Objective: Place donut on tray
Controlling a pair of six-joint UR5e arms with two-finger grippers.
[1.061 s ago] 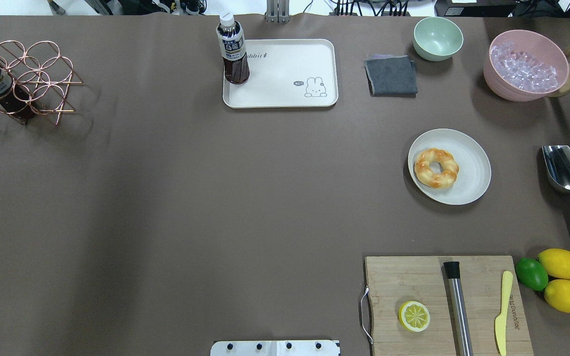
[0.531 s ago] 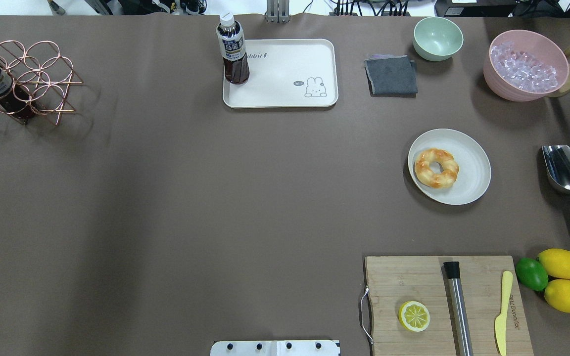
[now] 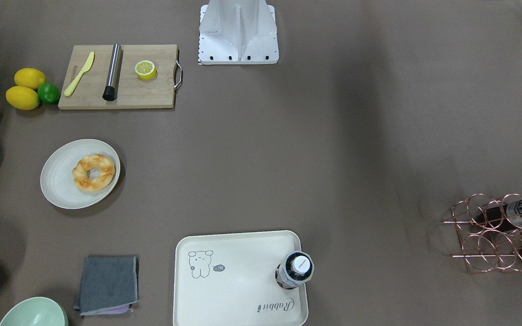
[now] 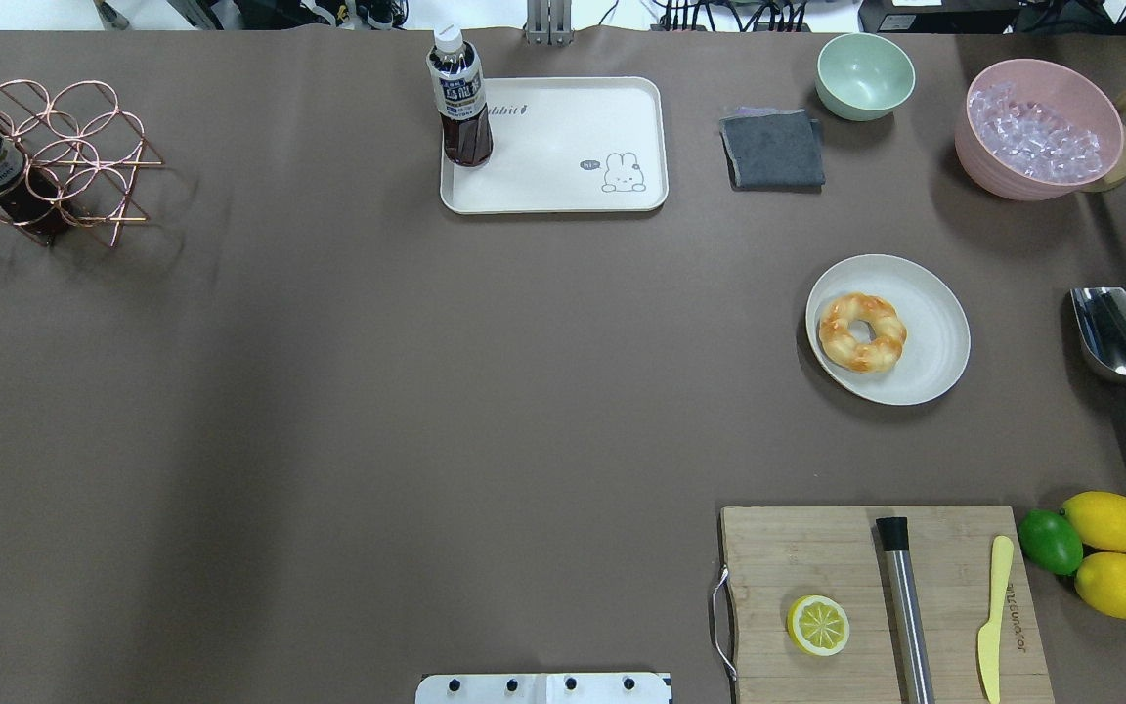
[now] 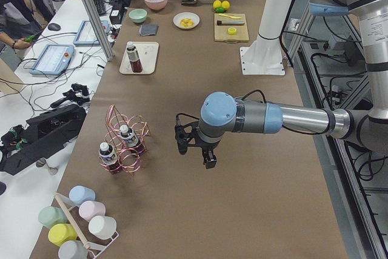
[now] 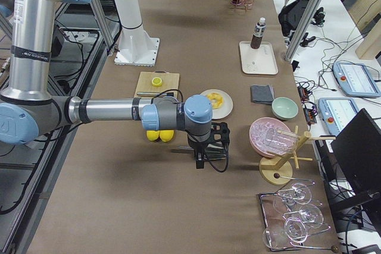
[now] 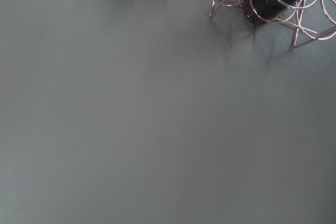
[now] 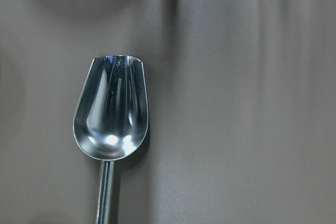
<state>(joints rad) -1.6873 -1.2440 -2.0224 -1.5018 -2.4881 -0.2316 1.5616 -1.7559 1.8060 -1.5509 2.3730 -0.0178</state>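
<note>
The donut [image 4: 862, 332] lies on a round off-white plate [image 4: 930, 293] on the right half of the table; it also shows in the front-facing view [image 3: 94, 172]. The cream tray [image 4: 573, 186] is at the far middle, with a dark drink bottle [image 4: 459, 98] standing in one corner. The left gripper [image 5: 194, 153] shows only in the exterior left view, above the table near the copper rack. The right gripper [image 6: 208, 147] shows only in the exterior right view, above the metal scoop. I cannot tell whether either is open or shut.
A wooden cutting board [image 4: 817, 548] holds a lemon half [image 4: 818, 625], a steel muddler and a yellow knife. Lemons and a lime [image 4: 1050, 541] lie beside it. A metal scoop [image 8: 111, 108], pink ice bowl [image 4: 1040, 129], green bowl [image 4: 864, 75], grey cloth [image 4: 774, 148] and copper bottle rack [image 4: 45, 161] are around.
</note>
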